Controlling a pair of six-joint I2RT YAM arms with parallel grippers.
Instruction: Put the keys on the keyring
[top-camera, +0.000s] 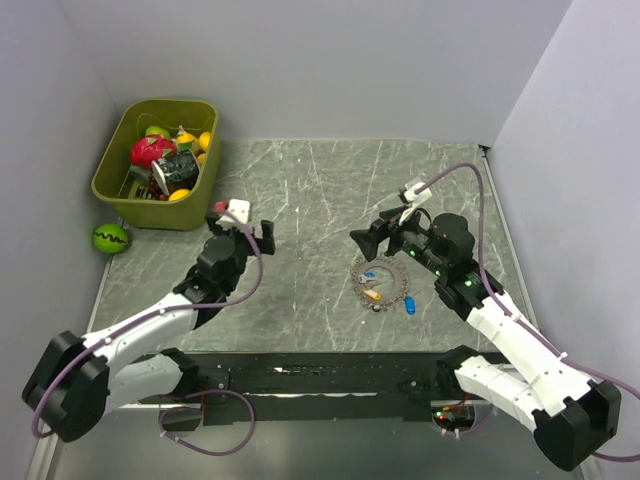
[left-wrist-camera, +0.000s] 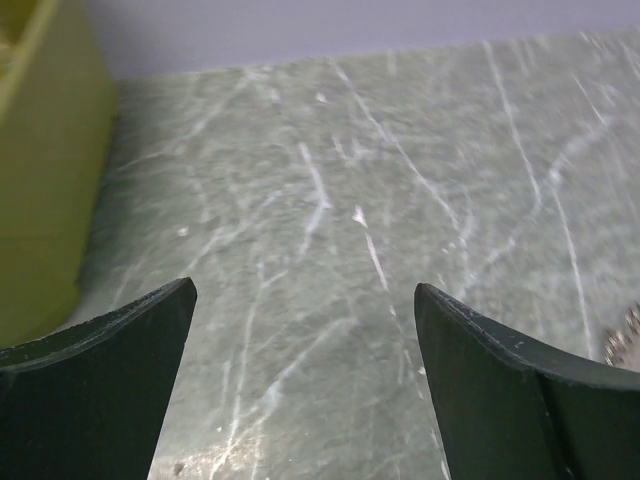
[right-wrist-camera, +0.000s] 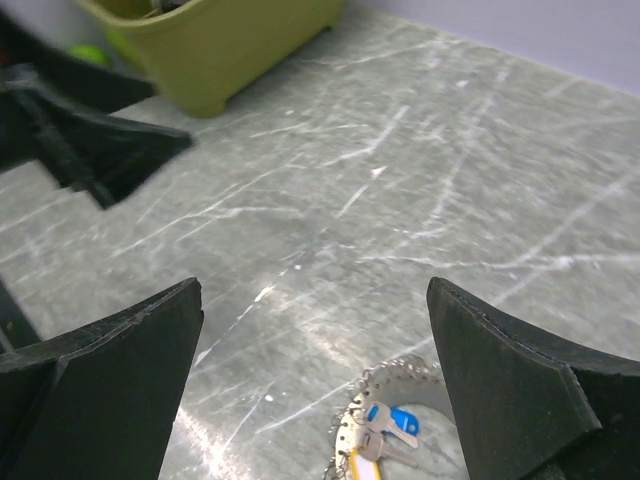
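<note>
Top external: keyring (top-camera: 380, 283) noted flat on grey veined table (top-camera: 310, 190), centre-right.
Keys: blue-tag key (top-camera: 370, 275) & yellow-tag key (top-camera: 373, 295) seen inside the loop; whether threaded can't be told. 2nd blue piece (top-camera: 409, 304) seen just outside the loop, right side.
R gripper (top-camera: 372, 232): jaws spread wide, nothing held; positioned just beyond keyring's far edge.
L gripper (top-camera: 241, 224): jaws spread wide, nothing held; well apart from keyring, near olive bin (top-camera: 150, 190).
Right wrist: keyring arc & blue-tag key framed low between fingers.
Misc: green ball (top-camera: 110, 238) beside bin.
</note>
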